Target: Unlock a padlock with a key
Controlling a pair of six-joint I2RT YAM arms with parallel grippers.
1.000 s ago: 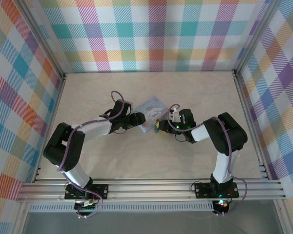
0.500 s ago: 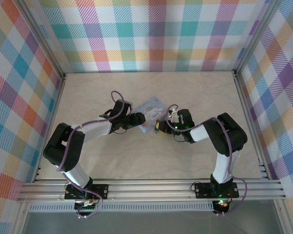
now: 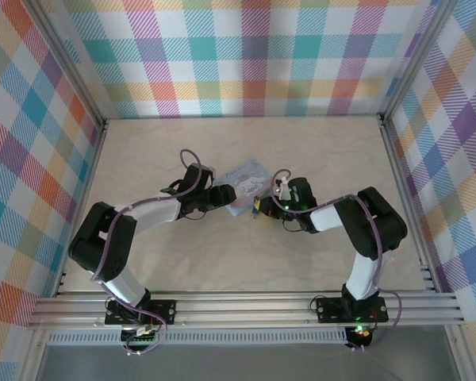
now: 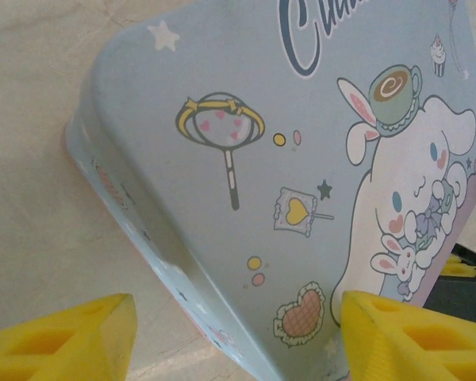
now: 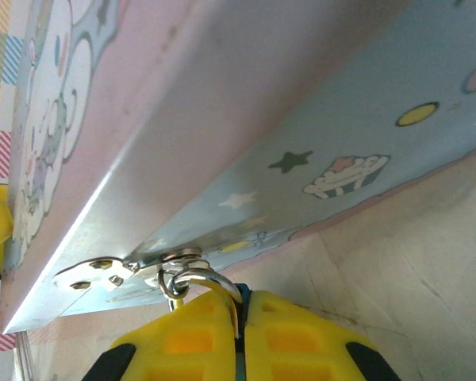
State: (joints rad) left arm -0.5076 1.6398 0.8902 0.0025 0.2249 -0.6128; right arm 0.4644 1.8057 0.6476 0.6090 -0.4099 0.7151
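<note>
"Well, where's the lock, then?"

"Down at the near edge of that pale blue cartoon-printed tin box (image 3: 247, 178), which sits about mid-way across the cream marbled tabletop (image 3: 325, 159). On the right wrist camera the small dark bluish-teal padlock (image 5: 241, 292) sits just under the tin's silver hasp plate (image 5: 103, 274). Its silver shackle (image 5: 198, 279) is hooked through the little ring hanging off that plate."

"And the right gripper (image 5: 239, 305)?"

"Clamped. Its yellow fingers (image 5: 301, 341) are pressed flat together, with only a thin teal strip of the padlock's body showing in the seam between them. The shackle curls up out of the top. So it's pinching the padlock, right up against the tin's side wall."

"What about the other arm?"

"The left gripper (image 4: 238, 329) is spread wide, with a yellow fingertip (image 4: 63, 337) on each side of the tin's near corner. Bare tabletop shows between the left-hand fingertip and the tin's wall, so it isn't squeezing anything. The other fingertip overlaps the lid's edge on that camera, and I can't tell if it touches."

"And from overhead?"

"Both arms reach inward and meet at the tin, one on each side."
</note>
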